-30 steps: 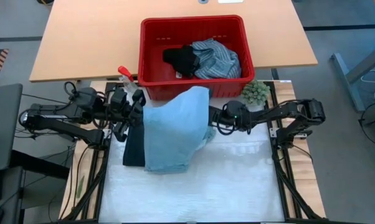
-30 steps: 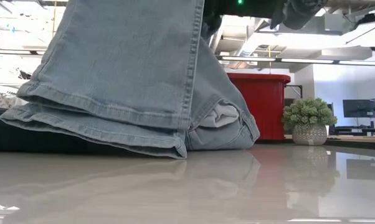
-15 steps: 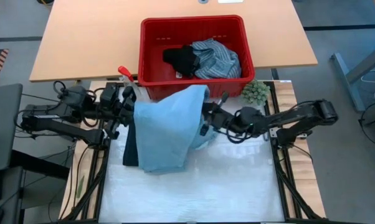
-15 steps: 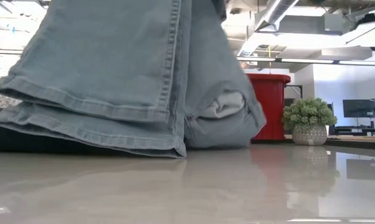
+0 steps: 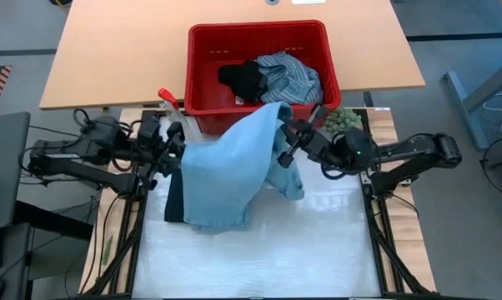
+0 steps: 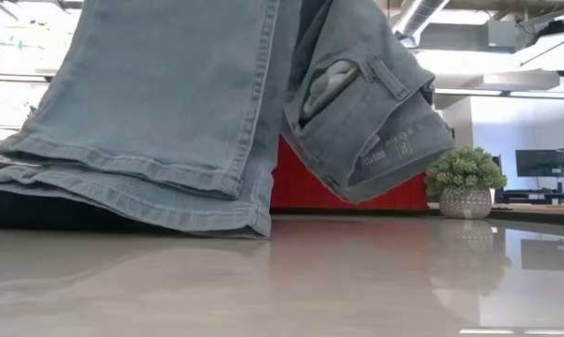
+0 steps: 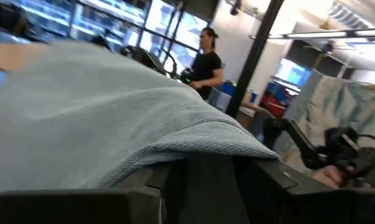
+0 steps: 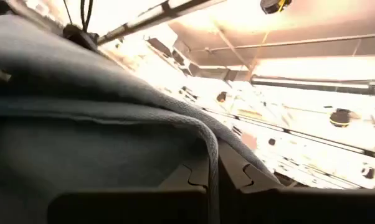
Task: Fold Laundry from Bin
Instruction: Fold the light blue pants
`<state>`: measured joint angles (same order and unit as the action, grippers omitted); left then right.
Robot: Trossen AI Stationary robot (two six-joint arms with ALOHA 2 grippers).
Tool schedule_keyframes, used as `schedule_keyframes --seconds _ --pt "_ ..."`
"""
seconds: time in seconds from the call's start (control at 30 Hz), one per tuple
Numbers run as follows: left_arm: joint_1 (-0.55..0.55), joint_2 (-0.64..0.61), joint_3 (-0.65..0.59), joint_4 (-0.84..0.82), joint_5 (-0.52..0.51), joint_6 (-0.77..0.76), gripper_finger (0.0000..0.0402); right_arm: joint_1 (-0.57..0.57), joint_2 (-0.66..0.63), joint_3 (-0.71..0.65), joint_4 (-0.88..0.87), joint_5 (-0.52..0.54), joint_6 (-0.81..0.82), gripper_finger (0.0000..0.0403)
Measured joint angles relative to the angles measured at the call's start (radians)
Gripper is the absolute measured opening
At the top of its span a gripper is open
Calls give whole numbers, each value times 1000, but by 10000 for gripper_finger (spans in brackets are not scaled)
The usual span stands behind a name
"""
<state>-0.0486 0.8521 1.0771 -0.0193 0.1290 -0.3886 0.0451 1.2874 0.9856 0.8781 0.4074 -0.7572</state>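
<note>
Light blue denim jeans (image 5: 234, 171) hang between my two grippers, in front of the red bin (image 5: 203, 75). The leg hems (image 6: 132, 201) rest on the table. The waist end (image 6: 376, 122) hangs clear of it. My right gripper (image 5: 283, 140) is shut on the denim at the jeans' right side. My left gripper (image 5: 178, 148) stands at their left side, open, under the cloth. A striped shirt (image 5: 293, 79) and a black piece (image 5: 243, 79) lie in the bin. A dark navy piece (image 5: 174, 200) lies on the table under the jeans' left edge. My left gripper (image 7: 203, 174) has its fingers (image 7: 156, 180) apart. The denim's edge (image 7: 194, 134) lies draped over their upper side. The fingers come about level from the table's left. My right gripper (image 8: 212, 168) pinches a fold of denim (image 8: 206, 134) between its two fingers. The fingers come from the table's right, slanting upward. The cloth hangs below them with the waist end clear of the table and the hems on it.
A spray bottle with a red trigger (image 5: 169, 100) stands by the bin's near left corner. A small green plant (image 5: 343, 121) stands by its near right corner. The white mat (image 5: 259, 258) in front of the jeans is bare. A person (image 7: 206, 56) stands in the room beyond.
My right gripper went in toward the jeans, then rose and drew back toward the bin's near right corner. The waist end, which lay on the table, is now lifted clear and hangs tilted. The leg hems have stayed on the table.
</note>
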Motion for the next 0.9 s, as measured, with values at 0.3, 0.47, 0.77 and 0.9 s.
schedule_keyframes --seconds 0.3,0.47,0.77,0.9 --pt "0 22 0 -95 -13 18 128 5 104 58 -21 26 -33 39" --pt "0 34 0 -159 -38 38 128 24 107 78 -23 85 -168 50" --pt "0 33 -1 -234 -89 45 128 77 107 78 -39 174 -281 99" --pt "0 33 -1 -255 -105 46 128 93 107 78 -65 198 -291 160"
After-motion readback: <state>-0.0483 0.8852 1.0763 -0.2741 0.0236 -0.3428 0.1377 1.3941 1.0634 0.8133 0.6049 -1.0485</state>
